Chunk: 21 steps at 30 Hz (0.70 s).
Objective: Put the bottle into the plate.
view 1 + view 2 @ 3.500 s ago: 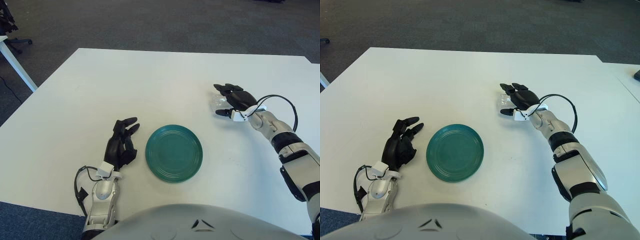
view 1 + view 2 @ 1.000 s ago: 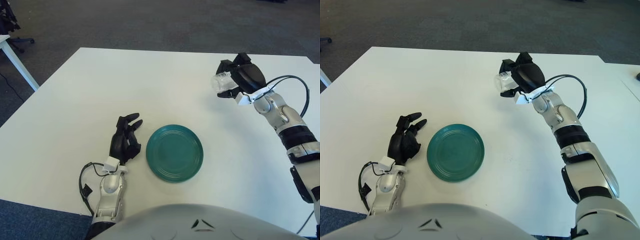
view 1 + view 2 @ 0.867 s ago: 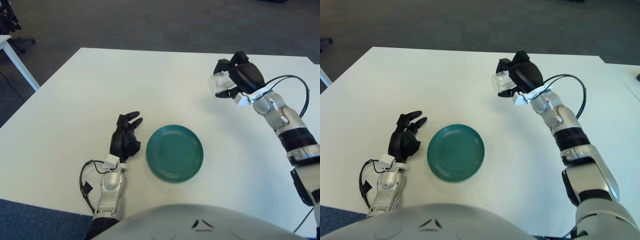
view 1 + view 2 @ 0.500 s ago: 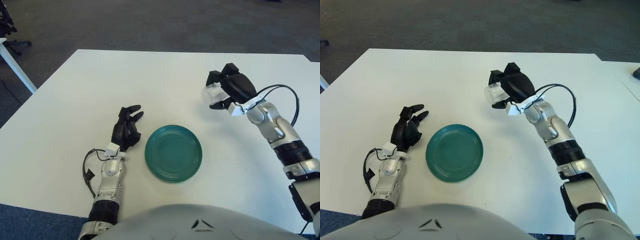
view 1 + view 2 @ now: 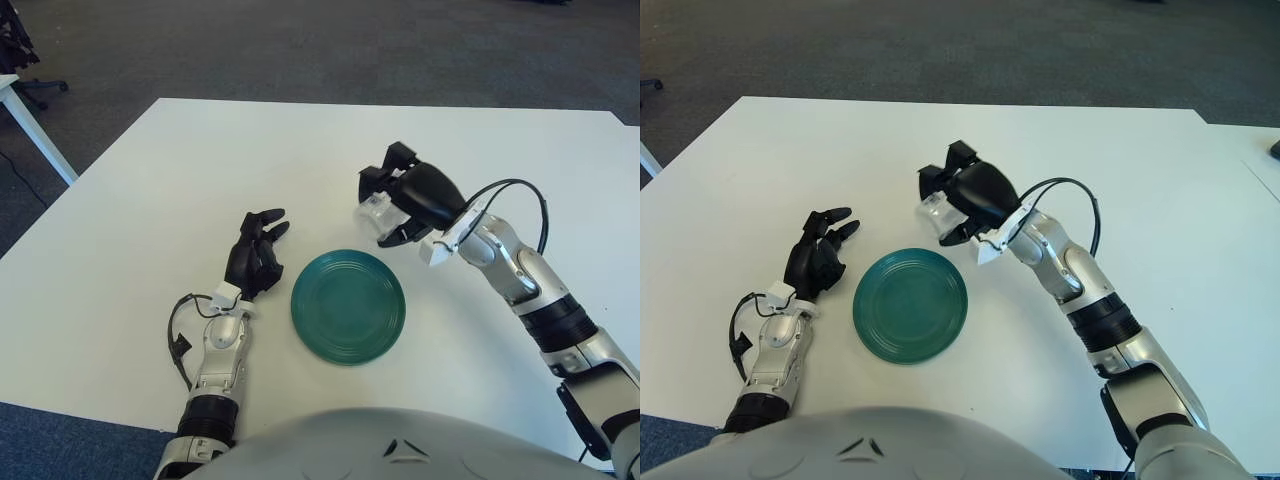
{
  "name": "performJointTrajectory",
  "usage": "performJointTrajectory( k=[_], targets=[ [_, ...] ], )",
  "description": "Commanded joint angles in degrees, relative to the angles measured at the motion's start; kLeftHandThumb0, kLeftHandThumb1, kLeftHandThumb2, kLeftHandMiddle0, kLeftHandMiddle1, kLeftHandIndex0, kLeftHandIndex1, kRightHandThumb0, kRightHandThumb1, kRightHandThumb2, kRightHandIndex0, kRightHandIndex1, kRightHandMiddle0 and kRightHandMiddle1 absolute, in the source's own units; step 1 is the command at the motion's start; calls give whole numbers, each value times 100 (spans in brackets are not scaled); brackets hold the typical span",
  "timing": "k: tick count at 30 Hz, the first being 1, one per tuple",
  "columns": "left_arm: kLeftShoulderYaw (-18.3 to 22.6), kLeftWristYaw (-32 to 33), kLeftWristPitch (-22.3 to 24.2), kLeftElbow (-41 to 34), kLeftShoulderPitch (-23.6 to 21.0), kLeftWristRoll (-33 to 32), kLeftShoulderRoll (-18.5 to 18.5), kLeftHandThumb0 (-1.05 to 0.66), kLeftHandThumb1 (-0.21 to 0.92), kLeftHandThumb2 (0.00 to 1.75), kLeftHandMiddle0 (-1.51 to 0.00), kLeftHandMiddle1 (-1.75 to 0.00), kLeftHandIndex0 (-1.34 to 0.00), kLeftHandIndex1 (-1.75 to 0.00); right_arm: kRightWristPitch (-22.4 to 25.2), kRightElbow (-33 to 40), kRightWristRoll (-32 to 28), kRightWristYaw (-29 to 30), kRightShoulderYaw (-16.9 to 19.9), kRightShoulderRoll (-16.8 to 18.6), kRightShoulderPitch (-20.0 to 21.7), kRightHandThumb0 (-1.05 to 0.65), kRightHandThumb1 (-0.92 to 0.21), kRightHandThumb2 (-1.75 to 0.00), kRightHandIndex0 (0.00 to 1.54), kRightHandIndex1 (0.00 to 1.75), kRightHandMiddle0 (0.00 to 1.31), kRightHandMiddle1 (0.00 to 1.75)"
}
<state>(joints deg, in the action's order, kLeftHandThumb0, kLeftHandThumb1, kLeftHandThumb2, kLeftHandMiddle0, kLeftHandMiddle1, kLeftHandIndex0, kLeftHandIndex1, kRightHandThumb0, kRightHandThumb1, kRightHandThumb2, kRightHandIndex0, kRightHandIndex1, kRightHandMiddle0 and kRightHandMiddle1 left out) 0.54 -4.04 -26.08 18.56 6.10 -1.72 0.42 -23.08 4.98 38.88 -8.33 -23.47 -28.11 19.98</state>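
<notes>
Fingers [image 5: 384,185] of the right hand [image 5: 415,195] curled around the clear bottle [image 5: 377,212], held in the air just beyond the far right rim of the green plate [image 5: 348,306]. Left hand [image 5: 253,262] just left of the plate over the white surface [image 5: 200,170], fingers loosely spread, holding nothing.

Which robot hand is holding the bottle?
The right hand, just beyond the green plate, has its fingers wrapped around the clear bottle. The left hand, left of the plate, holds nothing.
</notes>
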Motion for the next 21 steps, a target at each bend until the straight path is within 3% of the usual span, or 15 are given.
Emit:
performJointTrajectory(
  k=[1, 11, 17, 21],
  targets=[
    [-12, 171, 457, 392, 461, 138, -47, -75, 92, 104, -44, -46, -19, -107, 79, 197, -9, -307, -88, 50, -107, -43, -50, -115, 139, 175, 117, 175],
    [-86, 516, 1223, -436, 718, 258, -257, -77, 92, 102, -48, -49, -20, -107, 263, 676, 133, -940, -331, 181, -410, -44, -54, -112, 138, 175, 115, 175],
    [-104, 426, 1291, -563, 825, 151, -329, -78, 92, 101, -47, -49, -19, -107, 416, 1034, 260, -1203, -524, 270, -772, -45, -54, -112, 136, 175, 114, 175],
    [-94, 411, 1275, -518, 814, 118, -367, -78, 92, 101, -46, -49, -18, -107, 244, 1115, 542, -1021, -672, 276, -993, -46, -47, -120, 136, 175, 114, 175]
  ],
)
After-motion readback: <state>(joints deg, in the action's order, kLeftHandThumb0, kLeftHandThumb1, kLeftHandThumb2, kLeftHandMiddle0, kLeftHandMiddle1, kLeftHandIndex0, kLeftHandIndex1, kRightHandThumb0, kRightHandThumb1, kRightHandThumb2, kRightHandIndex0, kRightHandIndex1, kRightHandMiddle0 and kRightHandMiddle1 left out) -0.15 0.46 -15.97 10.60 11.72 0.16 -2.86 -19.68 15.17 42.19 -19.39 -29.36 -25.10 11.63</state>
